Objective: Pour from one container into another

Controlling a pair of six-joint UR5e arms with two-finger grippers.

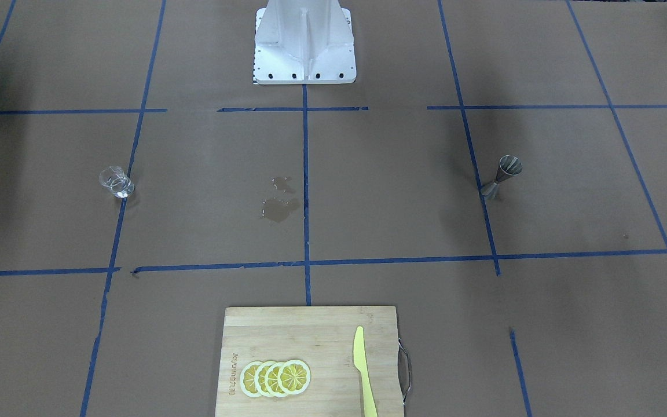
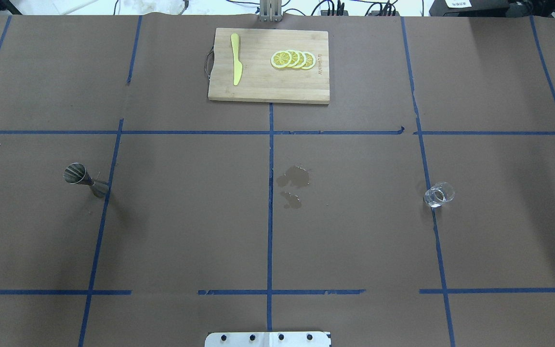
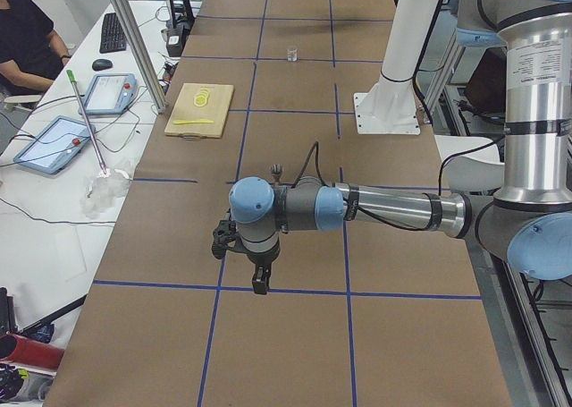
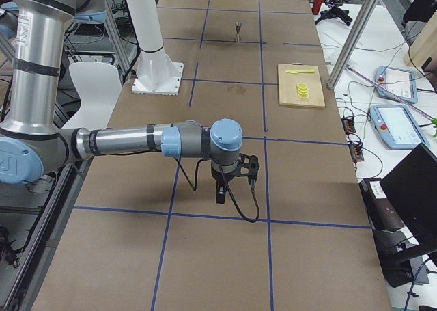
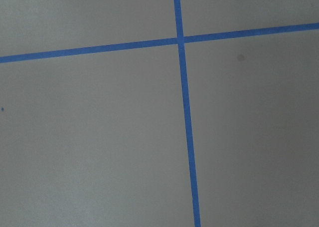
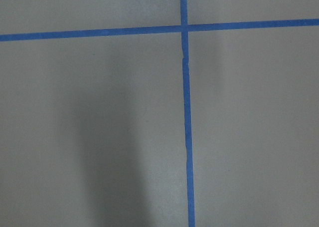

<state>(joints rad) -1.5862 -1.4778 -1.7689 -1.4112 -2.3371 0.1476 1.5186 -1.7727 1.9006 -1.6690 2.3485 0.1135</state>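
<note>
The clear glass cup (image 1: 116,182) stands upright on a blue tape line on the robot's right side, also seen from overhead (image 2: 439,194). The steel hourglass jigger (image 1: 502,176) stands upright on the robot's left side (image 2: 85,180). Neither arm shows in the front or overhead views. In the side views, my left gripper (image 3: 259,282) hangs high over the table end, some way short of the jigger. My right gripper (image 4: 220,191) hangs over the opposite table end, far from the cup. Whether they are open or shut I cannot tell. Both wrist views show only brown paper and blue tape.
A wet spill (image 1: 278,208) darkens the paper at the table's middle. A wooden cutting board (image 2: 258,86) at the far edge carries a yellow knife (image 2: 235,65) and lemon slices (image 2: 293,60). The robot's white base (image 1: 304,52) stands at the near middle edge.
</note>
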